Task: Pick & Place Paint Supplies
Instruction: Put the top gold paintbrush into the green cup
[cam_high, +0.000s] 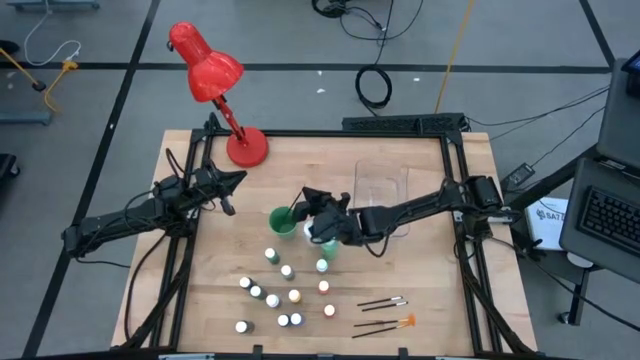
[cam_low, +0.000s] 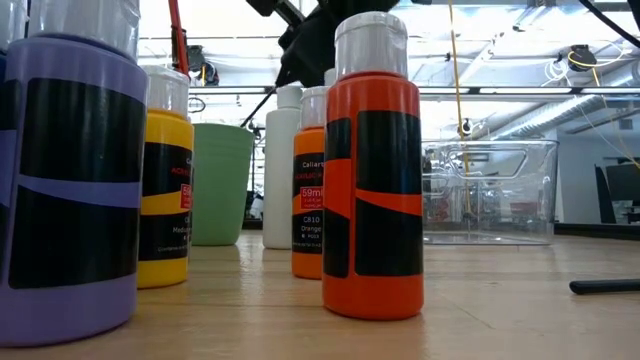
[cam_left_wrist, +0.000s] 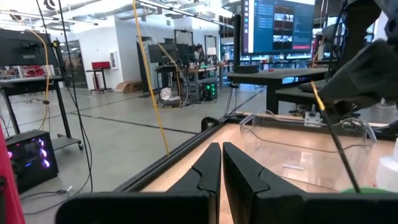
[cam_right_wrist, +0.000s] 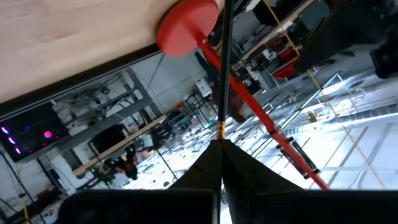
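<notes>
Dark-handled paintbrush (cam_right_wrist: 222, 74) is pinched between the right gripper (cam_right_wrist: 221, 144) fingers, which are clenched on it just behind the gold ferrule; the handle runs straight out ahead of the fingertips. In the high view this gripper (cam_high: 318, 214) sits just beside the green cup (cam_high: 283, 221), with the brush (cam_high: 296, 206) slanting from the fingers toward the cup mouth. In the left wrist view the same brush (cam_left_wrist: 333, 138) angles down to the cup's rim (cam_left_wrist: 367, 190); whether its end is inside the cup or only resting on the rim cannot be told.

Risks noted:
- Grip is narrow and near one end of a long thin handle. The brush could pivot between the fingers and miss the mouth.
- Releasing while the brush leans on the rim could tip it out onto the wooden table (cam_high: 420, 300).
- Cup is light and free-standing; a sideways push from the handle or the fingers could shove or topple it.
- Small paint bottles (cam_high: 272, 257) stand close below the gripper; one green-topped bottle (cam_high: 322, 266) is near its underside and could be knocked during withdrawal.

Remaining brushes (cam_high: 383, 303) lie well apart, toward the table's near edge. Clear tray (cam_high: 383, 180) stands behind the gripper.

Left gripper (cam_left_wrist: 220, 163) waits off to the side, fingers closed on nothing, near the red lamp (cam_high: 214, 78).
</notes>
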